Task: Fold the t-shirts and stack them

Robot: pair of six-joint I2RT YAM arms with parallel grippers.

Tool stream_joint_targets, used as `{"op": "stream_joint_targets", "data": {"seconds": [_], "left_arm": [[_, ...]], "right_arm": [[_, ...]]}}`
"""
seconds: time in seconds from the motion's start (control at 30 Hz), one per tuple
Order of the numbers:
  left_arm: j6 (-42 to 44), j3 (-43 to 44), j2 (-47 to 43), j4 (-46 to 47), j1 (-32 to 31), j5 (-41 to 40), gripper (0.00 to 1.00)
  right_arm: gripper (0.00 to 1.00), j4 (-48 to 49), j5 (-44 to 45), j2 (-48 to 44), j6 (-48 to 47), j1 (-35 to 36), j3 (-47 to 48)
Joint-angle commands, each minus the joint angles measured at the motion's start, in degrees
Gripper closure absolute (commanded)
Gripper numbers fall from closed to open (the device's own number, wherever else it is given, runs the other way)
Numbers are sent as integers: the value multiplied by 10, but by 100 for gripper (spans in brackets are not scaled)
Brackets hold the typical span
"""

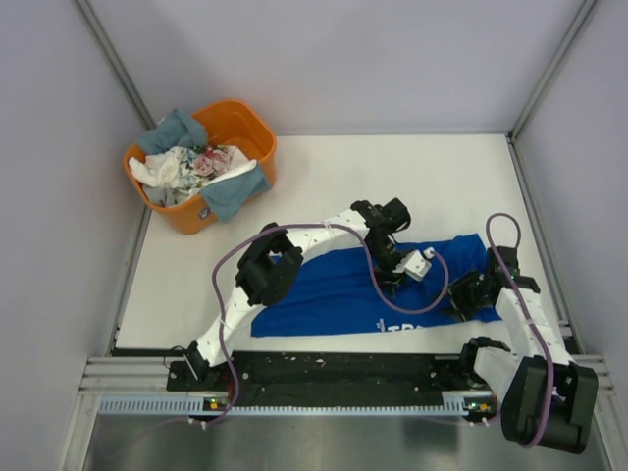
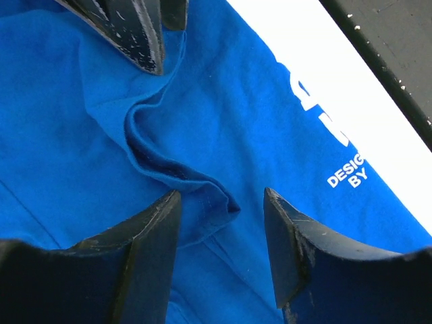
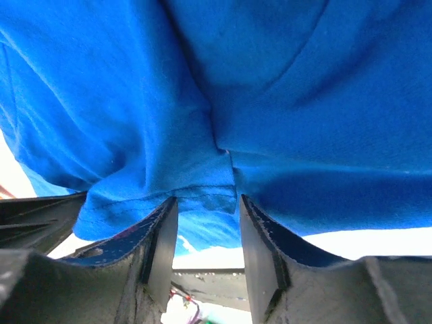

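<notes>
- Found blue t-shirt (image 1: 314, 299) spread at 5 o'clock on the table (image 1: 392, 177).
- Judged it light, limp, likely to sag; best pinched at hem (image 3: 121, 209) or raised fold (image 2: 162, 165).
- Noted left gripper (image 2: 221, 196) parted over that fold, holding nothing.
- Noted right gripper (image 3: 206, 199) narrowed onto the hem.

Blue shirt (image 2: 202, 88) lettering (image 2: 344, 169) runs off the cloth's edge in the left wrist view, and from above that edge cuts off part of it too. Shirts (image 1: 191, 167) in the tub (image 1: 257, 132) are a jumble, can't count 'em. No clue if the right end effector (image 3: 207, 199) actually pinches the hem (image 3: 202, 187).
</notes>
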Motion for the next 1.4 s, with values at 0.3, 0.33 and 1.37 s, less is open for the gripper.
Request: {"op": "stream_joint_targets", "data": {"seconds": [0.3, 0.33, 1.37], "left_arm": [[-132, -33, -29, 143, -8, -31, 74], [-130, -32, -28, 139, -8, -32, 81], [-42, -30, -27, 71, -14, -8, 99]], "right_arm": [[72, 46, 33, -15, 25, 2, -13], [71, 46, 28, -19, 27, 2, -17], [100, -96, 152, -105, -15, -34, 45]]}}
